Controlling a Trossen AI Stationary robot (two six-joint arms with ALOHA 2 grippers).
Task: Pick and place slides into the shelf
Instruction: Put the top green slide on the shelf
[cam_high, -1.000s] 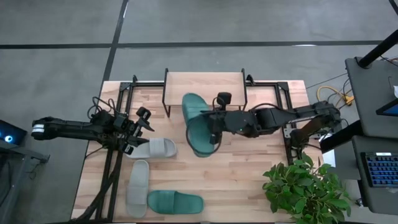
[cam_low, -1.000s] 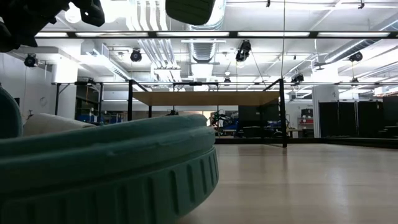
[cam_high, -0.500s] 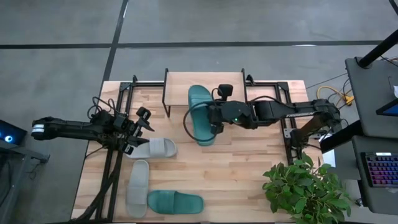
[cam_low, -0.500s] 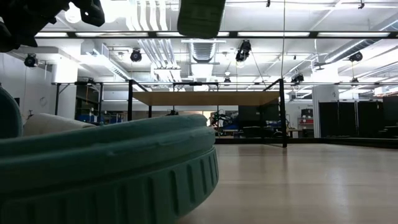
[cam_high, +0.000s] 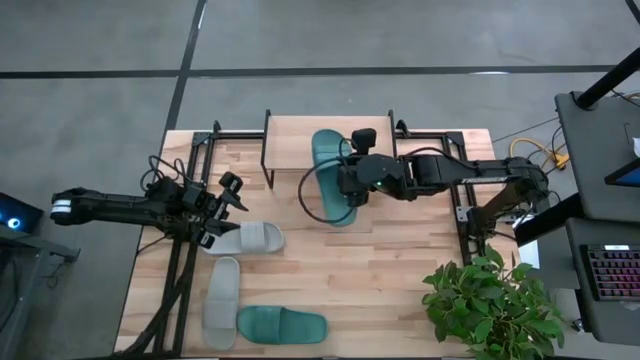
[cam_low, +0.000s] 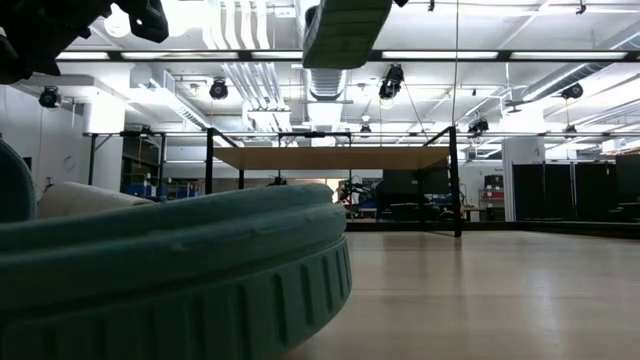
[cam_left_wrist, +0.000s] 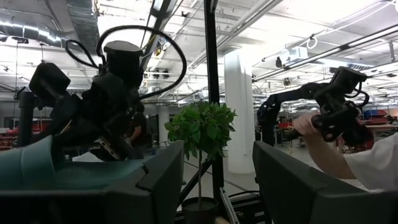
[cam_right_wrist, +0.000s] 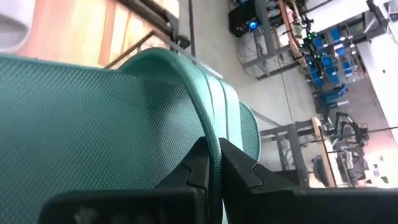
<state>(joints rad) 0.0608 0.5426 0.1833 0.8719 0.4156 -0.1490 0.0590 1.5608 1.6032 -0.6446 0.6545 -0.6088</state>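
My right gripper (cam_high: 350, 190) is shut on a teal slide (cam_high: 333, 180) held in the air just in front of the shelf (cam_high: 290, 135), a low rack with a light wood top on black legs. In the low view the slide's sole (cam_low: 345, 28) shows high above the shelf (cam_low: 330, 158). My left gripper (cam_high: 226, 208) is open at the left, high above one end of a grey slide (cam_high: 250, 238). A second grey slide (cam_high: 222, 298) and a second teal slide (cam_high: 283, 324) lie flat near the table's near edge. My right gripper pinches the teal slide's side rim (cam_right_wrist: 214, 146) between its two fingers (cam_right_wrist: 198, 171), beside the ribbed strap (cam_right_wrist: 219, 93). The fingers come level from the table's right, across the slide's length. The slide is lifted clear, tipped onto its side, lengthwise from near to far.
A black metal frame (cam_high: 200, 150) runs along the table's left and far sides, and another (cam_high: 462, 200) stands at the right. A potted plant (cam_high: 490, 300) stands at the near right corner. A person (cam_left_wrist: 348, 155) shows beyond the table. Bare wood (cam_high: 380, 290) lies near the middle.
My right gripper has carried the teal slide toward the table's far edge and the shelf, and a little to the right. The slide has tipped further onto its side, showing narrower from above. In the low view its sole has come lower into the picture.
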